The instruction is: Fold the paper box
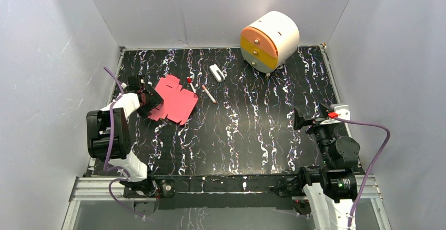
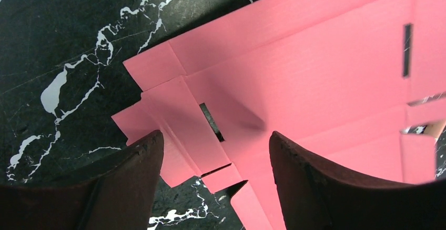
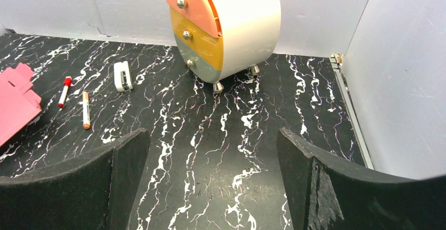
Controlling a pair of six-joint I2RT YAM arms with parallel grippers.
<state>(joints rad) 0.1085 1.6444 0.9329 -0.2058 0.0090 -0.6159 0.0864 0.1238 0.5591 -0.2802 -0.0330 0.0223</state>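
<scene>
Though top view hides left gripper (image 2: 215, 139) opening, wrist view shows jaws apart over paper box (image 2: 315, 77); right gripper (image 3: 213, 135) wide.

A marbled table (image 1: 252, 135) holds a round drawer unit (image 1: 270, 41), white gadget (image 1: 216, 72), red-capped pen (image 1: 190, 84) and orange-tipped pen (image 1: 209, 93).

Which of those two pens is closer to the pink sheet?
The red-capped pen, lying just beside the paper box. The orange-tipped pen lies farther off, on the red-capped one's other side.
</scene>
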